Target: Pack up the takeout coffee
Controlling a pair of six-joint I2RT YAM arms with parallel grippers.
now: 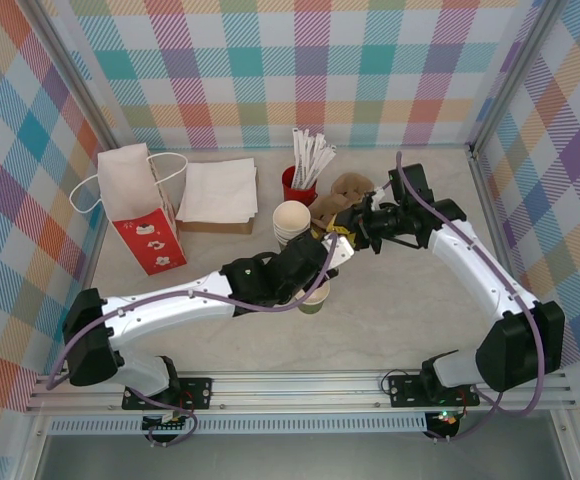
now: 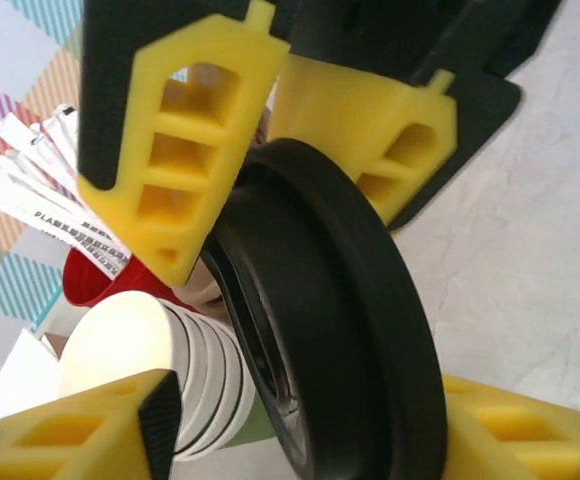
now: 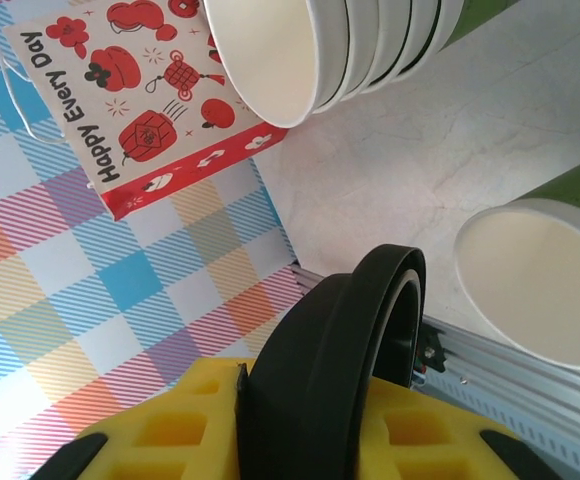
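Black lid: clamped in right gripper
Left gripper: jaws apart around lid
Open cup: ahead of right gripper; seat lid level, centred

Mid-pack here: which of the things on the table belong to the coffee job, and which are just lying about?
Job in hand:
stack of green cups
single green cup
black lid
red gift bag, probably the packing

Lying about, by the look of it:
white napkins
red cup of sticks
brown cardboard pieces

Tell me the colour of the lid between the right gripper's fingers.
Black; the lid shows best in the left wrist view.
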